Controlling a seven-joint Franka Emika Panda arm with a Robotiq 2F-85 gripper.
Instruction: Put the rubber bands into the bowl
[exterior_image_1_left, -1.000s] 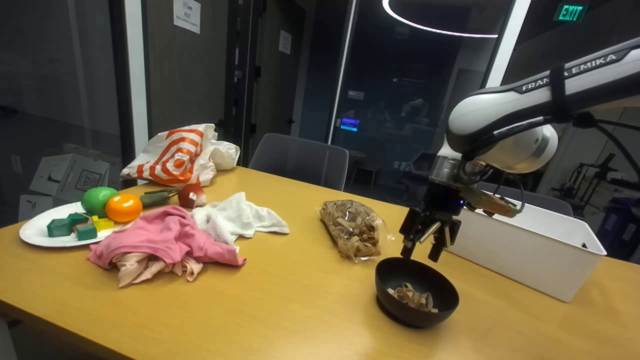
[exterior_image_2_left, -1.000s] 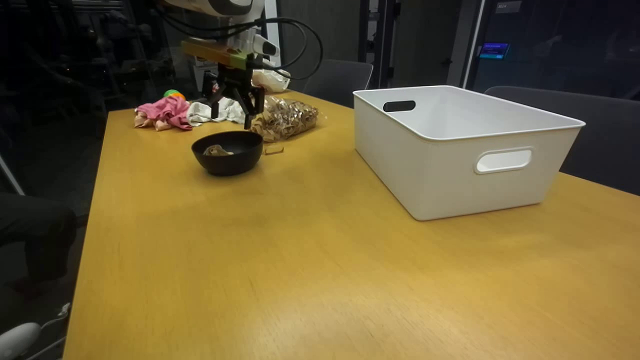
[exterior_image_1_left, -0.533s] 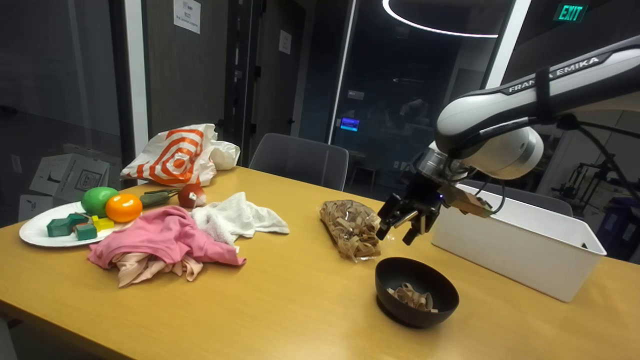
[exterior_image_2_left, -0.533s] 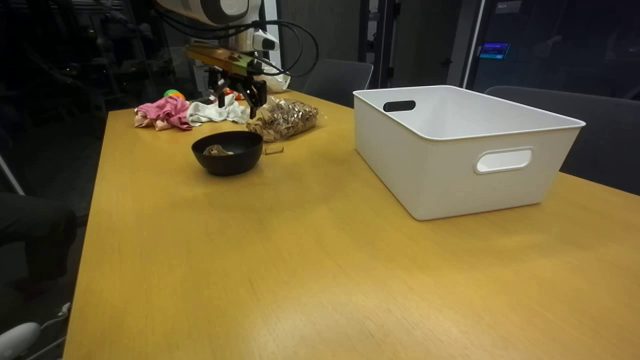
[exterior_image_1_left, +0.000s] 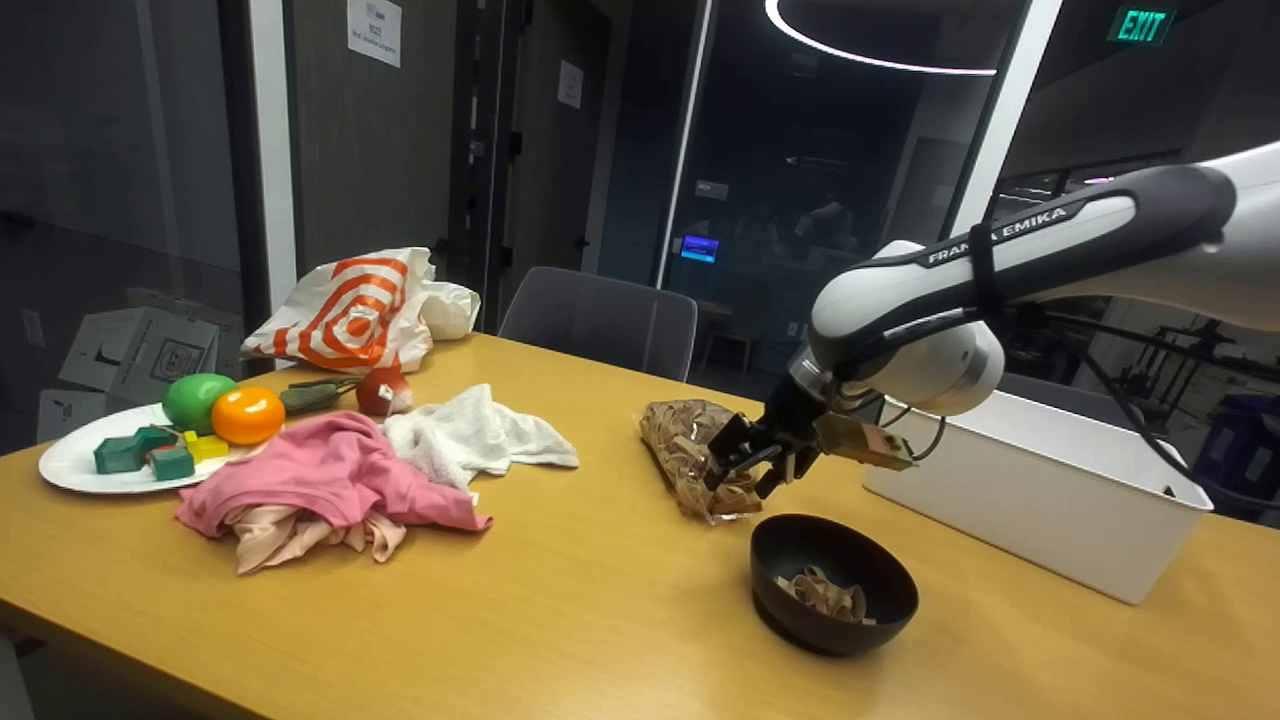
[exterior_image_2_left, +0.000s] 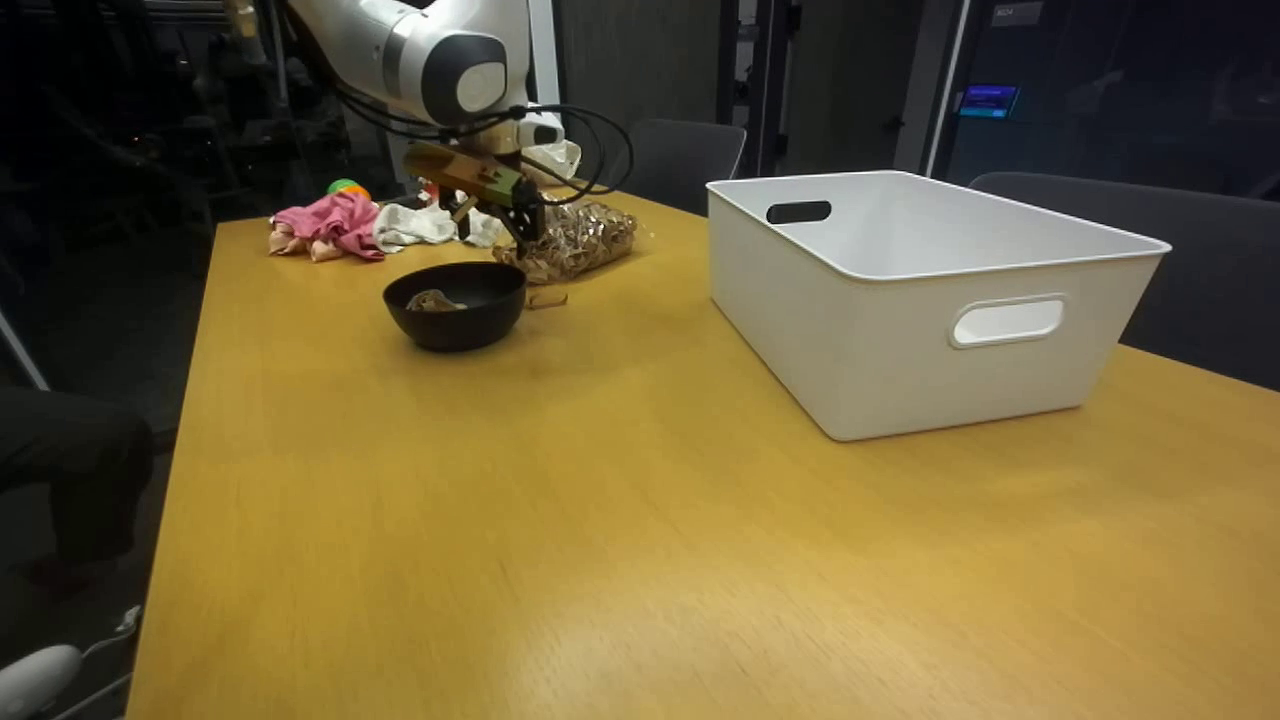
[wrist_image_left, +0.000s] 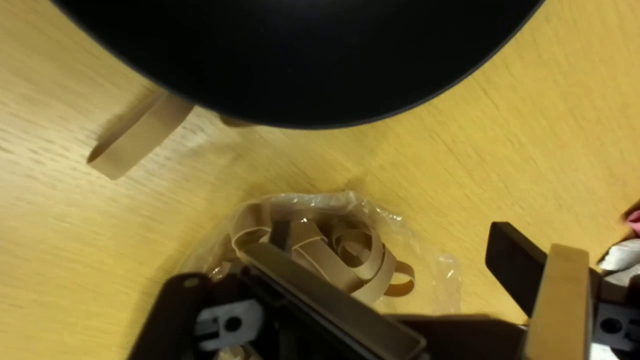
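Observation:
The clear plastic bag of tan rubber bands (exterior_image_1_left: 685, 432) lies on the table; it also shows in an exterior view (exterior_image_2_left: 592, 240) and the wrist view (wrist_image_left: 345, 260). The black bowl (exterior_image_1_left: 850, 545) stands beside it, also in an exterior view (exterior_image_2_left: 455, 328) and the wrist view (wrist_image_left: 310, 65). Several rubber bands (exterior_image_1_left: 825, 592) lie in the bowl. A loose rubber band (exterior_image_2_left: 547, 300) lies on the table beside the bowl, also in the wrist view (wrist_image_left: 142, 134). My gripper (exterior_image_1_left: 740, 484) is open and tilted at the bag's near end; its fingers (wrist_image_left: 390, 237) stand apart with nothing visibly held.
A white bin (exterior_image_1_left: 1040, 515) stands beyond the bowl, also in an exterior view (exterior_image_2_left: 880, 350). A pink cloth (exterior_image_1_left: 330, 470), a white towel (exterior_image_1_left: 485, 440) and a white plate (exterior_image_1_left: 75, 472) with toy food lie farther along the table. A Target bag (exterior_image_1_left: 350, 315) stands behind them.
My gripper has moved from above the bowl over to the bag's near end, tilting and coming lower. It stays open. The bowl, its bands and the bag have not visibly moved.

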